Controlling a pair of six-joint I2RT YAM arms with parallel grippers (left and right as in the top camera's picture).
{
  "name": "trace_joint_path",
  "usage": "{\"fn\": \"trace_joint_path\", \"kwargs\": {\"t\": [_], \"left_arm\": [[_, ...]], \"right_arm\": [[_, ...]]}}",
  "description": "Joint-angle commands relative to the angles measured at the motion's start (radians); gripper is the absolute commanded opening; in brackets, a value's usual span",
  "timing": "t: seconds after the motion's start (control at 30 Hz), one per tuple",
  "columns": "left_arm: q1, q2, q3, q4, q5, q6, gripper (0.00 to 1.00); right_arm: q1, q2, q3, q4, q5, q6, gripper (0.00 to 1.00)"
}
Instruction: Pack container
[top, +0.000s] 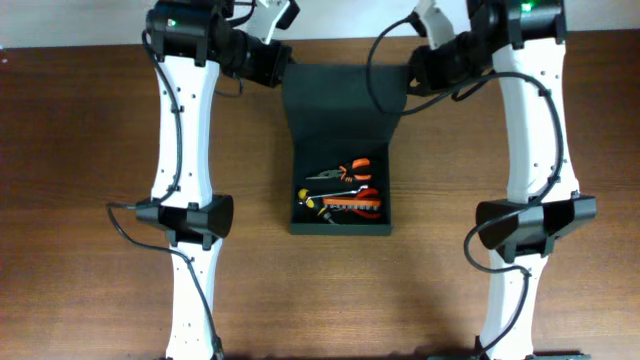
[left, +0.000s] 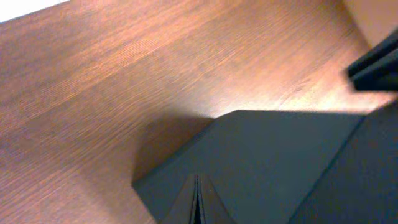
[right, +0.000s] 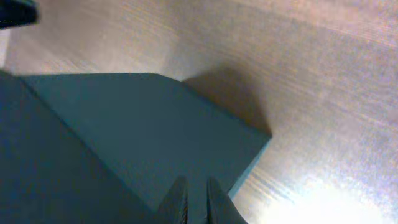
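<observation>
The dark green container (top: 340, 229) lies open at the table's middle, its flap lid (top: 340, 95) raised at the far end. Orange-handled hand tools (top: 352, 200) lie inside the near half. My left gripper (top: 278, 68) is at the lid's far left corner. In the left wrist view its fingers (left: 198, 178) are pressed together over the lid's green surface (left: 273, 155). My right gripper (top: 413, 72) is at the far right corner. In the right wrist view its fingers (right: 197, 183) show only a narrow slit over the lid (right: 137, 124). Neither clearly grips anything.
Brown wooden table (top: 90, 150) surrounds the box on all sides. Both arms reach in from the near edge along the box's left and right. A dark part of the other arm shows at the left wrist view's upper right (left: 376, 62).
</observation>
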Motion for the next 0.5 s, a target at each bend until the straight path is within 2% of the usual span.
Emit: {"fn": "trace_joint_path", "kwargs": {"t": [0.0, 0.1, 0.17, 0.27, 0.47], "left_arm": [[-0.050, -0.091, -0.002, -0.002, -0.006, -0.073, 0.02], [-0.085, -0.138, -0.036, -0.002, -0.039, -0.104, 0.02], [-0.109, -0.181, -0.080, -0.002, -0.113, -0.104, 0.02], [-0.138, -0.257, -0.182, -0.002, -0.261, -0.103, 0.02], [-0.134, -0.344, -0.347, -0.002, -0.533, -0.103, 0.02]], "right_arm": [[0.034, -0.096, -0.072, -0.007, 0.043, 0.031, 0.10], [0.030, -0.162, -0.157, -0.007, 0.057, 0.032, 0.10], [0.029, -0.216, -0.222, -0.007, 0.102, 0.033, 0.10], [0.029, -0.305, -0.314, -0.007, 0.227, 0.032, 0.11], [0.029, -0.353, -0.337, -0.007, 0.383, 0.066, 0.15]]}}
